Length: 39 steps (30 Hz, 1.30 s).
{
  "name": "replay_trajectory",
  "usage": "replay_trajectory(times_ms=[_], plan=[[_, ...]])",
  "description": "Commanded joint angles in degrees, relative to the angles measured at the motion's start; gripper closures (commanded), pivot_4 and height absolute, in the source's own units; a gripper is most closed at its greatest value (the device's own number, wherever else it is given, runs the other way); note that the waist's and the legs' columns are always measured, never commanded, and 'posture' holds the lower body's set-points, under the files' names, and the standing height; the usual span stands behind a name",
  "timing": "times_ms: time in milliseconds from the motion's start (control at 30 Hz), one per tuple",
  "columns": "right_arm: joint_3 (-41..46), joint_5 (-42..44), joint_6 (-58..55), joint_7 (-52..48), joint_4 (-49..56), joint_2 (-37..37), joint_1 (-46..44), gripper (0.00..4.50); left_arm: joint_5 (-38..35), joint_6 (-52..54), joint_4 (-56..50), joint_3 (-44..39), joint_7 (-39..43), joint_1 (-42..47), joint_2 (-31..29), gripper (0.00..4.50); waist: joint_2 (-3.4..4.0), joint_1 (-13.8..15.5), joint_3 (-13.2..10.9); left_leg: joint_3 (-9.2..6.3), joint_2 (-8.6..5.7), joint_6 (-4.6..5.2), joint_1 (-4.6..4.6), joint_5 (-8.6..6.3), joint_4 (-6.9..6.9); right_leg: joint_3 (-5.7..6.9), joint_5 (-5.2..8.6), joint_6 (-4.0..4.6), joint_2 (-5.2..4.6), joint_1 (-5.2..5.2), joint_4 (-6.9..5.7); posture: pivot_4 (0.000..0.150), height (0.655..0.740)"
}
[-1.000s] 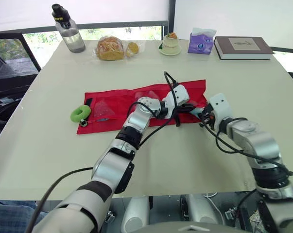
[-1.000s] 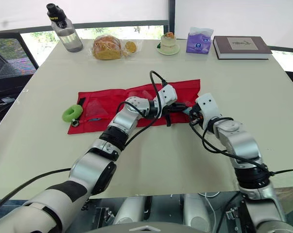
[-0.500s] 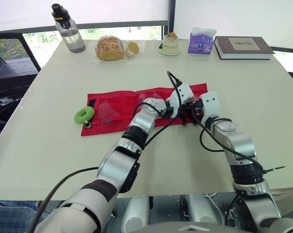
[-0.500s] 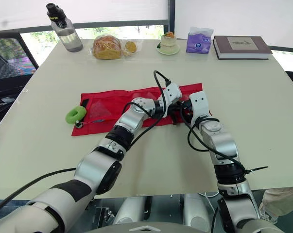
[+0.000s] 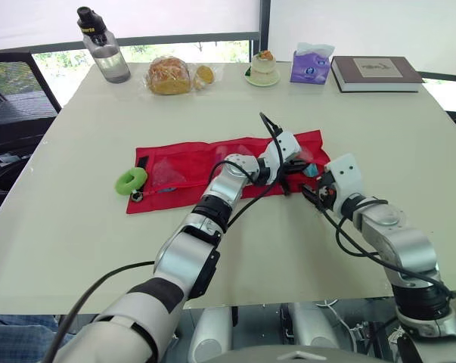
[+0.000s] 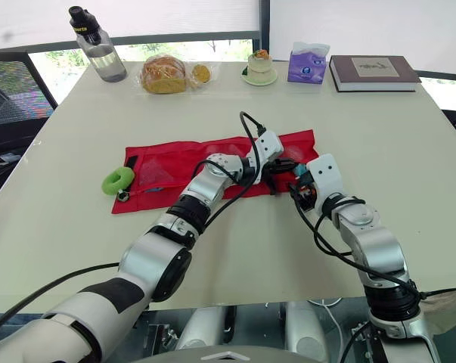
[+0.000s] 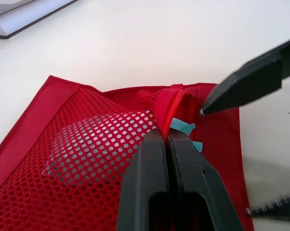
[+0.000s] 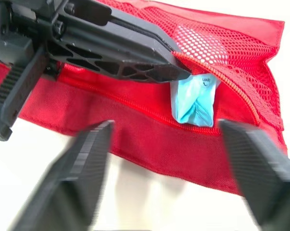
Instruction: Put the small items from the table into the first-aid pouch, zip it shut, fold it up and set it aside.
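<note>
**First-aid pouch** (image 5: 184,162): red fabric with mesh pockets, lying unfolded and flat across mid-table. Judged soft, light and limp, so it is likely to bunch if dragged. Best hold is the zip edge, not the mesh.

**Left gripper** (image 7: 164,137): fingers pressed together on the mesh pocket's zip lip, lifting it open.

**Blue packet** (image 8: 195,98): thin and probably crinkly, half inside that pocket at the pouch's right end. Push on its free end.

**Right gripper** (image 8: 165,124): jaws wide, empty, just in front of the packet.

**Green ring** (image 5: 129,180): touches the pouch's left end.

**Table** (image 5: 84,249): bare in front. The book (image 5: 376,72) and bottle (image 5: 105,45) sit at the far edge, well apart.
</note>
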State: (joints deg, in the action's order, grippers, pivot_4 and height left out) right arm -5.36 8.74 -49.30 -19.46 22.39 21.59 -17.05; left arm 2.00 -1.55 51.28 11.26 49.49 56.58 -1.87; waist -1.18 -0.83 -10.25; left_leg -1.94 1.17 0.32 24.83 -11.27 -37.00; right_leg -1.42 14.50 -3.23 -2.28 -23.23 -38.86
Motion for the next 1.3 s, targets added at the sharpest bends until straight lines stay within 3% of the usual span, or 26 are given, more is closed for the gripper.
replay_trajectory(times_ms=[33,133,167,667,767,1000,1033,1100,1133,1300], plan=[[-0.2,-1.1,1.9,1.0,-0.5,-0.7,-2.0,2.78,-1.0,-1.0,-1.2,-0.5,1.0,1.2,0.4,4.50,0.00,0.0,0.0,0.00,0.00,0.00,0.00,0.00,0.00,0.00,0.00,0.00,0.00,0.00,0.00,0.150,0.7332],[-1.0,-2.6,3.6,1.7,-3.0,-1.4,-3.5,4.35,-1.0,-0.8,-1.7,-0.4,1.3,1.0,0.4,4.50,0.00,0.0,0.0,0.00,0.00,0.00,-0.01,0.00,0.01,0.00,0.00,0.00,0.00,0.00,0.00,0.150,0.7332],[-1.2,-2.9,4.0,1.9,-3.7,-1.6,-3.9,4.44,-1.0,-0.8,-2.0,-0.3,1.5,0.9,0.5,4.50,0.00,0.0,0.0,0.00,0.00,0.00,-0.01,0.00,0.01,0.00,0.00,0.00,0.00,0.00,-0.01,0.150,0.7332],[-3.6,-10.8,20.9,6.9,-21.5,-6.5,-11.5,4.44,-0.9,-0.5,-3.1,0.1,2.5,0.2,1.4,4.50,0.00,0.0,0.0,0.01,0.00,0.00,0.01,0.00,0.03,-0.01,0.00,0.00,0.00,-0.01,0.01,0.150,0.7332],[-2.2,-10.0,20.9,6.7,-19.4,-6.9,-9.6,4.44,-0.8,-0.7,-2.8,0.0,2.2,0.3,1.3,4.50,0.00,0.0,0.0,0.01,0.00,0.00,0.00,0.00,0.02,-0.01,0.00,0.00,0.00,-0.01,0.00,0.150,0.7332],[1.8,-2.0,18.6,-3.4,-2.4,-1.3,1.5,4.44,-2.2,-0.1,-2.0,-1.3,2.1,0.9,1.9,4.50,0.01,0.0,0.0,0.02,-0.02,0.00,0.03,0.00,0.05,-0.03,0.00,-0.01,-0.01,-0.02,0.05,0.150,0.7332],[3.3,-0.5,18.0,-4.4,-0.4,-0.6,2.9,4.49,-3.0,0.3,-2.7,-1.8,2.8,0.9,2.0,4.20,0.01,0.0,0.0,0.02,-0.01,0.00,0.00,0.00,0.04,-0.04,0.00,-0.01,0.00,-0.02,0.02,0.150,0.7332],[6.6,2.7,15.6,-5.5,2.6,0.4,4.8,3.83,-4.9,2.6,-4.6,-2.7,4.5,0.8,1.9,3.65,0.01,0.0,0.0,-0.01,0.00,0.00,-0.02,0.00,0.05,0.00,0.01,-0.01,0.01,-0.01,0.00,0.150,0.7332],[7.5,3.6,14.7,-5.8,3.4,0.7,5.3,3.70,-5.4,3.3,-5.3,-2.9,4.9,0.7,1.8,3.50,0.01,0.0,0.0,-0.01,0.00,0.00,-0.02,0.00,0.05,0.00,0.01,-0.01,0.01,-0.01,0.01,0.150,0.7332],[12.0,7.6,10.9,-6.0,5.4,1.9,6.2,1.46,-8.1,5.5,-16.3,-2.7,11.1,-3.7,-3.2,1.33,0.02,-0.4,0.0,0.03,0.03,0.00,-0.07,0.00,0.13,-0.06,0.01,0.00,0.03,-0.01,0.02,0.150,0.7332]])
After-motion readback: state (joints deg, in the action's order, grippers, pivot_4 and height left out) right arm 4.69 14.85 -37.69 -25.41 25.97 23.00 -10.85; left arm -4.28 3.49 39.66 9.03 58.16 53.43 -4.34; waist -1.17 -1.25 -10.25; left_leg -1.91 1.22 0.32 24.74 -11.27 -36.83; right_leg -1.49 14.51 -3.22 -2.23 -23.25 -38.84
